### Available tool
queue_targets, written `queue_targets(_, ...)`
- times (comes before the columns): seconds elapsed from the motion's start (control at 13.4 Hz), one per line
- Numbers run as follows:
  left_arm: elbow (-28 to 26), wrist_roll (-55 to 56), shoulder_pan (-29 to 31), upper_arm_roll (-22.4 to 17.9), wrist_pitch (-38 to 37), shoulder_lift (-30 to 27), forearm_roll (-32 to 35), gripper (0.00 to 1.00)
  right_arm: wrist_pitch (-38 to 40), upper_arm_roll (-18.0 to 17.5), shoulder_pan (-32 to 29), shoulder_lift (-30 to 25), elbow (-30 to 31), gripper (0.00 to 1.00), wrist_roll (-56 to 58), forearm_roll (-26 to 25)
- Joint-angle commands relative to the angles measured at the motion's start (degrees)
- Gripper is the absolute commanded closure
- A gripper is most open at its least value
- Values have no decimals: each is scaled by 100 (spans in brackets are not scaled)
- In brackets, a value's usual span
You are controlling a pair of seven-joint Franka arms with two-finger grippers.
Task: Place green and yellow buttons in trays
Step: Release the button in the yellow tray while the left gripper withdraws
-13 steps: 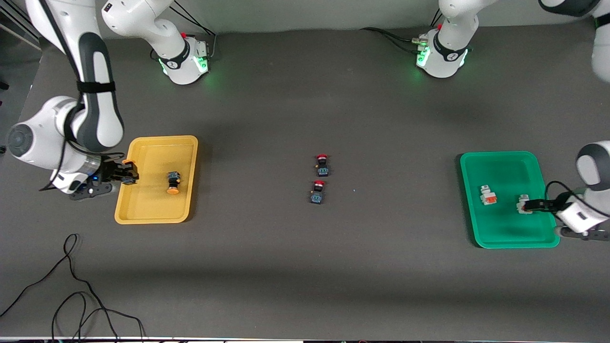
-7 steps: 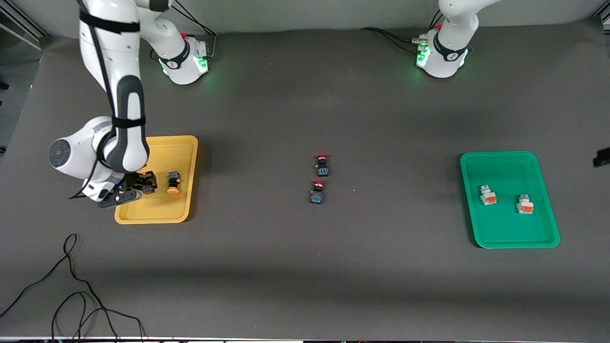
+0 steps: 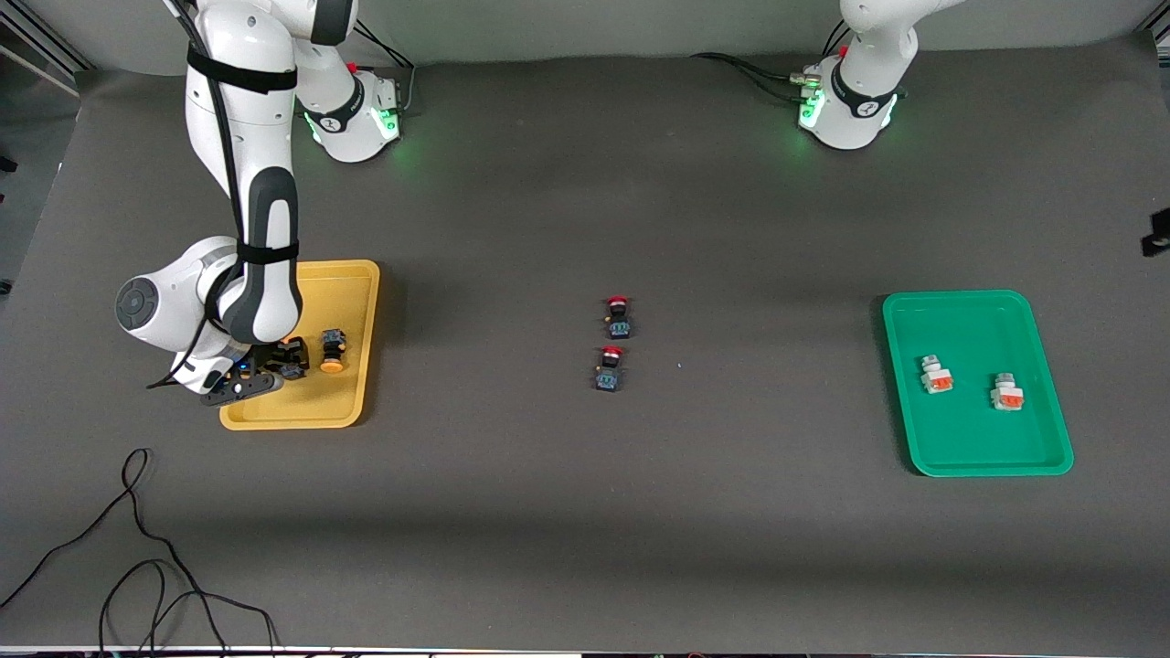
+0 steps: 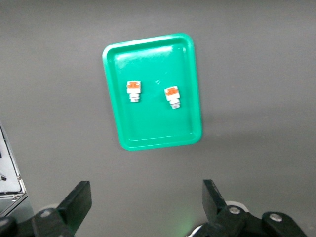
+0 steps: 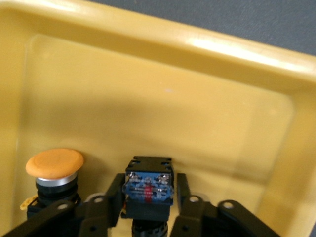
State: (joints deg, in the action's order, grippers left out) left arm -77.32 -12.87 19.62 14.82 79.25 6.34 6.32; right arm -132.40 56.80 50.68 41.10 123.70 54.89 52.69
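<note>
Yellow-cap button (image 5: 147, 186) betw. right gripper (image 5: 148, 203) jaws, prob. pinched

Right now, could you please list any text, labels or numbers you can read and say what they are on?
No text can be read.
Round logo marks on both arm bases: too small.
Switch held by the right gripper in the yellow tray: coloured terminals, no legible print.

Tray (image 3: 352, 274) at right arm's end of table (image 3: 585, 530), one button (image 3: 332, 351) in it; right hand (image 3: 291, 357) just beside, over tray, closed on second button (image 5: 147, 186); other tray (image 3: 960, 302) at left arm's end, two buttons (image 3: 935, 376) (image 3: 1006, 393) in it, apart; two switches (image 3: 619, 316) (image 3: 610, 368) mid-table, one nearer front camera.
</note>
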Motion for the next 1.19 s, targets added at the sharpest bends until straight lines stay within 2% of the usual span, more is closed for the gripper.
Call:
queue_targets(0.0, -38, 232, -1017, -670, -51, -150, -43, 0, 493, 330, 99, -426, -73, 0, -13, 75)
queue_targets(0.15, -73, 504, -1940, -1426, 37, -133, -261, 0, 1343, 742, 117, -533, -406, 0, -232, 22)
queue_targets(0.22, -169, 523, -2144, -1560, 133, -107, -393, 0, 1844, 1084, 126, -550, -582, 0, -320, 22)
queue_targets(0.45, -363, 794, -2409, -1570, 451, -98, -491, 0, 2883, 1814, 231, -621, -1205, 0, -601, -222)
queue_targets(0.67, -906, 1112, -2472, -1570, 888, -211, -508, 0, 3824, 2894, 748, -621, -1699, 0, -910, -391)
queue_targets(0.82, -1005, 1295, -2436, -1596, 890, -291, -701, 0, 4264, 3475, 1004, -612, -1954, 0, -1102, -408)
queue_targets(0.97, -1005, 1628, -2471, -1596, 916, -282, -719, 0, 4625, 3967, 1311, -603, -2339, 0, -1392, -827)
queue_targets(1.12, -996, 1709, -2471, -1587, 899, -282, -719, 0, 5185, 4268, 1453, -603, -3023, 0, -1787, -1268)
